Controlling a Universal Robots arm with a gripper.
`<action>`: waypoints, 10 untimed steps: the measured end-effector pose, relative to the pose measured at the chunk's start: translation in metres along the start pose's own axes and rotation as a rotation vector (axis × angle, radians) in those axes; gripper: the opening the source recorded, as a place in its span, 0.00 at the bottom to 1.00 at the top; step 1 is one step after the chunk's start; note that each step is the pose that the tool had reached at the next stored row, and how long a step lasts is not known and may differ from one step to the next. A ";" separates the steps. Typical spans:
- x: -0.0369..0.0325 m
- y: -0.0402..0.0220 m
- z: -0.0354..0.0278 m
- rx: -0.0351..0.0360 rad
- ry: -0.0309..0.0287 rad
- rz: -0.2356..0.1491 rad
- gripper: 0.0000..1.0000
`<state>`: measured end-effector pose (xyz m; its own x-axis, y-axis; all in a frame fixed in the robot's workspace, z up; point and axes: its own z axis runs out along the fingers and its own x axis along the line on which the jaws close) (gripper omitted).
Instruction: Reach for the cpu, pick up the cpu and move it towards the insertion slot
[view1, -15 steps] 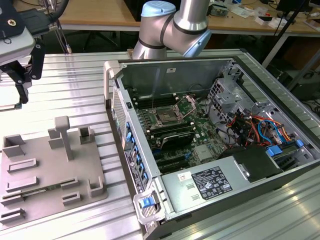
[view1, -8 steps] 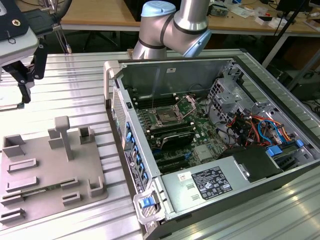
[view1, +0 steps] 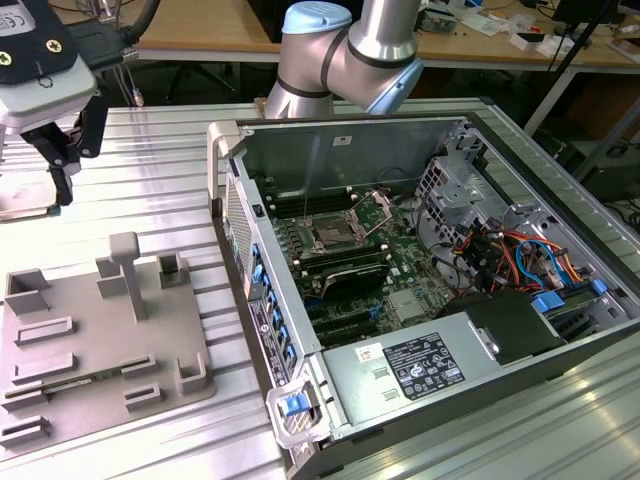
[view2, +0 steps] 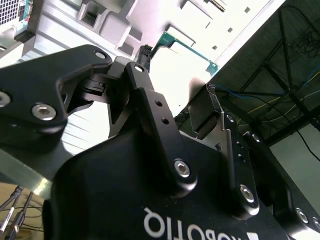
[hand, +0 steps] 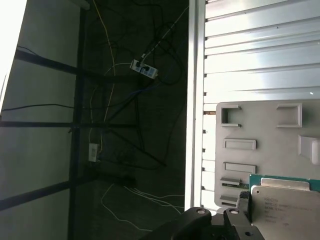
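The cpu (hand: 286, 205) is a silvery square chip with a green rim, seen close up in both wrist views in front of the grey tray. Its green edge (view2: 187, 47) runs between the two black fingers. My gripper (view2: 179, 70) is shut on the cpu, with one fingertip (hand: 243, 201) against the chip's edge. In the exterior view the gripper (view1: 70, 165) hangs above the table at the exterior view's far left. The insertion slot (view1: 333, 235), a metal-framed socket with a dark centre, lies on the motherboard inside the open computer case, well off to the right of the gripper.
A grey fixture tray (view1: 100, 340) with upright posts and slots lies on the ribbed metal table below the gripper. The open computer case (view1: 225, 160) has raised walls, cables and drive cages. The arm's elbow (view1: 340, 50) rises behind the case. The table edge (hand: 195, 100) drops to a floor with cables.
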<state>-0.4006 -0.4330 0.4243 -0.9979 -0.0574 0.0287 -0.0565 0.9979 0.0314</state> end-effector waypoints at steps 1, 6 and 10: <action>-0.0005 0.0000 0.0000 0.0000 0.0000 0.000 0.55; -0.0056 -0.0004 -0.0001 0.0000 0.0000 0.000 0.55; -0.0089 -0.0006 -0.0001 -0.0001 -0.0001 0.000 0.55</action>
<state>-0.3916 -0.4331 0.4241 -0.9979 -0.0575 0.0286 -0.0566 0.9979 0.0315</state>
